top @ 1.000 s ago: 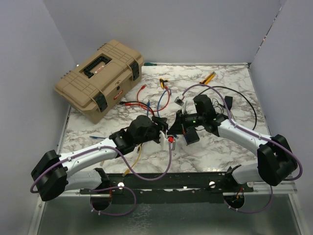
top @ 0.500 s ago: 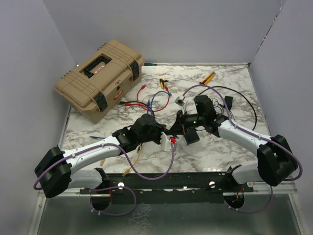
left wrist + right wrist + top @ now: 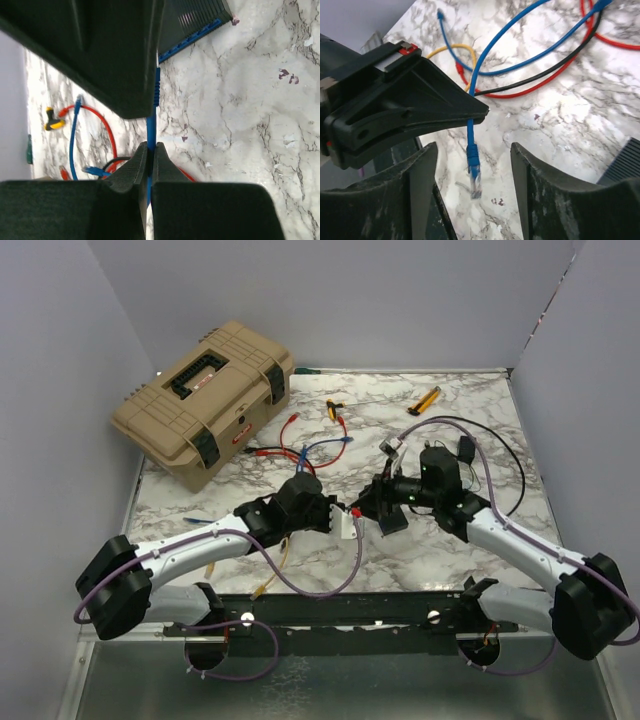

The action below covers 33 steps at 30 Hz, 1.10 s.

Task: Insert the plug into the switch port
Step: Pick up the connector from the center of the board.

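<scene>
**Blue patch cable with plug, held at table centre**

- Left gripper (image 3: 149,152): fingers pressed together on the blue cable (image 3: 151,125), pinching it a short way behind the plug (image 3: 476,187).
- Plug: clear tip with a blue boot. In the right wrist view it hangs free at 6 o'clock from the left gripper's tip. It sits between the right fingers, touches neither, and is seated in no socket.
- Right gripper (image 3: 473,146): spread wide and holding nothing. It faces the left gripper nose to nose at the centre of the marble table (image 3: 490,405).
- Switch (image 3: 392,521): a flat box lying on the table at 4 o'clock from centre, just beside the grippers and partly beneath the right one. It appears dark, with a ribbed top and a blue edge. The switch port cannot be made out in any view.
- Toolbox (image 3: 205,400): tan with black latches, lid down, at 10 o'clock.
- Loose cables (image 3: 300,453): red, blue and black, tangled at 12 o'clock from the grippers.
- Yellow cable (image 3: 281,555): at 7 o'clock, running under the left arm.
- Yellow-handled tool (image 3: 428,399): at 1 o'clock, near the far edge.
- Black adapter block (image 3: 467,449): at 2 o'clock, on a black lead, well apart from the switch.
</scene>
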Tool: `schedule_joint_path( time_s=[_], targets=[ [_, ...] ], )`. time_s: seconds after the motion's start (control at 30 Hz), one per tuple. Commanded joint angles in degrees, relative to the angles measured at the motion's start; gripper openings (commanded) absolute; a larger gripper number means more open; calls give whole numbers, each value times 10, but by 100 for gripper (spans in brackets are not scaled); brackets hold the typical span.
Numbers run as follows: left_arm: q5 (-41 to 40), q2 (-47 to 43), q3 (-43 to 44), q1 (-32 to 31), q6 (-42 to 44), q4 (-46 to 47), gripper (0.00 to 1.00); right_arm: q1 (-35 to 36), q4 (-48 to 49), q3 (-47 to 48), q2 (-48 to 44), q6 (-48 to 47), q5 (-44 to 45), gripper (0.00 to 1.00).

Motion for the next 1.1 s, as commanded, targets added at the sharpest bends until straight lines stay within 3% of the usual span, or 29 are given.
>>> schedule_joint_path(
  time_s=[0.0,0.1,0.37,0.63,0.97,1.07],
  targets=[
    [14,25,44,19,-81,-67,0,-3,59,-42,-59,-9,104,66],
    [43,39,68,38,-100,-105,0,-3,100,-79,-104,-15,139,71],
    [183,69,147,118,-142,-206,0,-3,236,-181,-199,-65,157,72],
    [209,106,201,132,-141,-290,0,-3,517,-329,-203,-194,93,77],
    [231,73,183,131,-133,-289,0,-3,526,-306,-149,-309,-21,77],
    [233,75,185,130,-135,-289,1,-2,475,-271,-140,-334,-52,74]
  ],
)
